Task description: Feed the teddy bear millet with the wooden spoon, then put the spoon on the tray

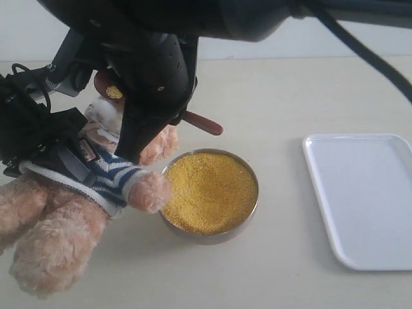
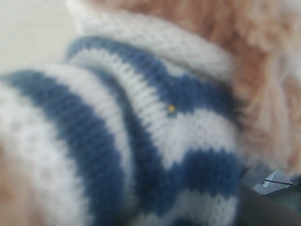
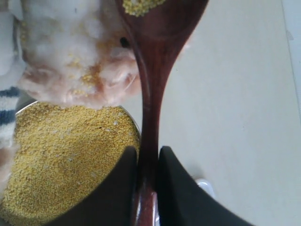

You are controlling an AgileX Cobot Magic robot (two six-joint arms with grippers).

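The teddy bear leans back at the left in its striped shirt. My left gripper is clamped on its torso; its fingers do not show in the left wrist view. My right gripper reaches across from above, shut on the wooden spoon with the handle pinched between its fingertips. The spoon's bowl carries a little millet and sits at the bear's white muzzle. The handle's end sticks out over the table. The tray lies at the right.
A round metal bowl full of millet stands right of the bear, touching its paw. Grains cling to the bear's muzzle fur. Bare table lies between bowl and tray.
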